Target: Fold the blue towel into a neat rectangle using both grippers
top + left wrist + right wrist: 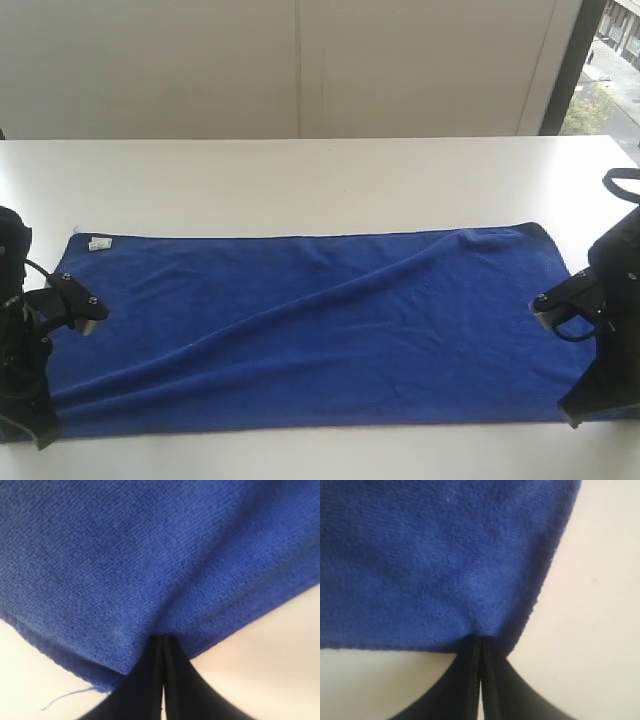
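The blue towel (310, 330) lies spread lengthwise across the near part of the white counter (300, 180). Its near long edge runs close to the counter's front edge and its short ends reach almost to the two arms. Beyond the far long edge a broad band of bare counter stretches back to the pale wall (300, 60); narrower strips of counter show past each short end. The cloth is not quite flat: soft creases run slantwise from the near left toward the far right corner. A small white label (98, 243) sits at the far left corner. The left pincer (162, 642) has its jaws pressed together on the towel near the near left corner, with the cloth puckering toward the tips and a loose thread (70, 697) trailing from the hem beside it. The right pincer (480, 641) is likewise shut tight at the hem by the near right corner, where the edge curves away onto the counter.
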